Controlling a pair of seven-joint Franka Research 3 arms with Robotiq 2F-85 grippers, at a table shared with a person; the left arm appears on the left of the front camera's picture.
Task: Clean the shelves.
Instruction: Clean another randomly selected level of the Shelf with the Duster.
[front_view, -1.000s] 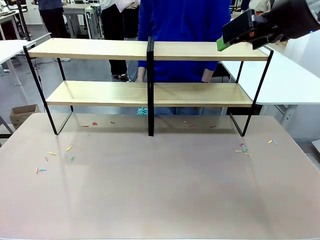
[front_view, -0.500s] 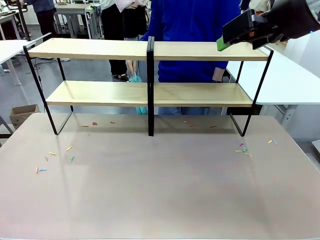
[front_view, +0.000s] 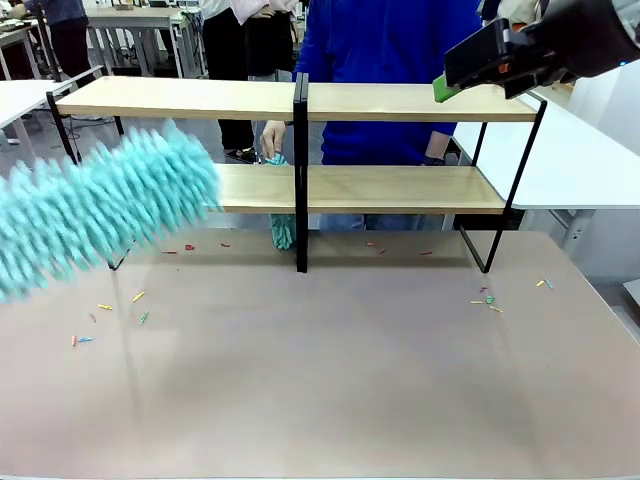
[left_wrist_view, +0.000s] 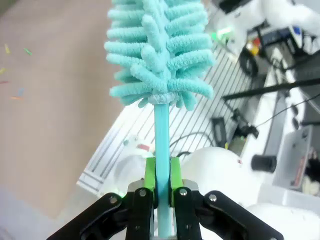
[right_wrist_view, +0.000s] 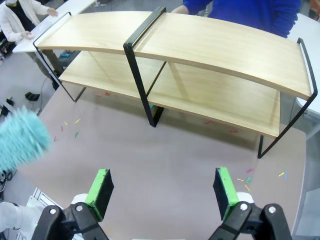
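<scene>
Left tool (left_wrist_view: 162, 175): clenched on the thin teal stem of a duster (left_wrist_view: 157, 50), green pads pressed to either side of the stem. The fluffy teal head stands straight out beyond the fingers.

Front view: the duster head (front_view: 100, 215) is motion-blurred. It slants up from the left edge over the left of the worktop (front_view: 330, 380), and its tip overlaps the left end of the lower board. Cannot tell whether it touches the wood.

Right tool (right_wrist_view: 162, 192): released, pads wide apart, nothing between them. In the front view it hangs high at far right (front_view: 440, 88), at the level of the top board's right end.

Shelves (front_view: 400, 100): upright along the far side of the worktop, nearly its full width. Two light-wood boards in a thin black frame, with a black central post (front_view: 300, 170). Both boards are bare in the right wrist view (right_wrist_view: 215, 47).

Small coloured scraps lie on the worktop: a cluster near left (front_view: 120, 305), another near right (front_view: 488, 298), and a few under the lower board (front_view: 380, 248).

A person in a blue top (front_view: 390, 60) stands behind the shelves. One hand (front_view: 272, 135) is just left of the post, and something teal (front_view: 283, 230) shows below it.
</scene>
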